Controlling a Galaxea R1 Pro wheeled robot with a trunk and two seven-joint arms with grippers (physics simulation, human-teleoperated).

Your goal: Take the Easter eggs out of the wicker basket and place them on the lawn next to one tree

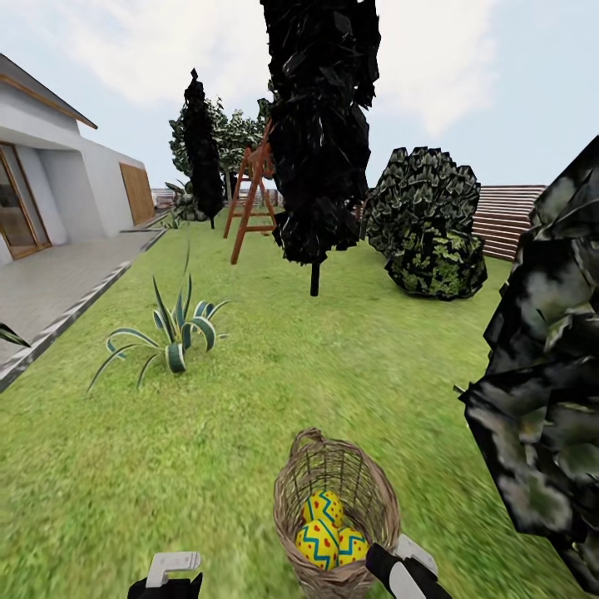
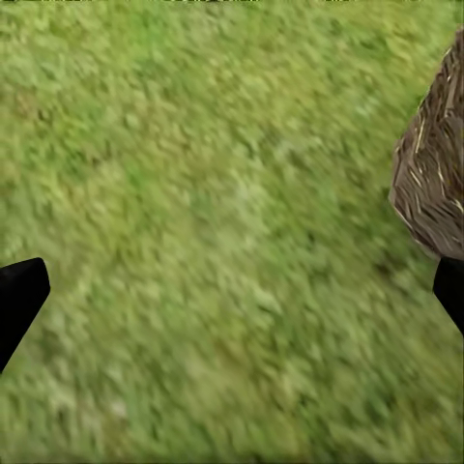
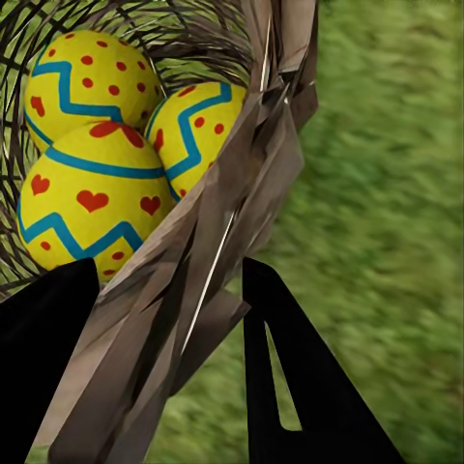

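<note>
The wicker basket (image 1: 287, 491) sits on the lawn (image 1: 249, 399) just in front of me, and three yellow Easter eggs (image 1: 323, 507) with blue bands and red marks lie inside it. My right gripper (image 1: 399, 559) straddles the basket's near right rim. In the right wrist view the right gripper (image 3: 169, 275) has one finger inside and one outside, pressed on the woven wall (image 3: 208, 242), with the eggs (image 3: 92, 193) close by. My left gripper (image 1: 172, 570) hangs open over bare grass left of the basket (image 2: 430, 164). A tree's (image 1: 541, 374) dark speckled crown fills the right.
A black-leaved tree (image 1: 320, 125) stands ahead mid-lawn, with speckled bushy trees (image 1: 424, 216) beside a slat fence (image 1: 507, 216). A spiky striped plant (image 1: 175, 333) grows at left near the paved strip (image 1: 50, 291) and white house (image 1: 50, 183). A wooden playset (image 1: 254, 200) stands far back.
</note>
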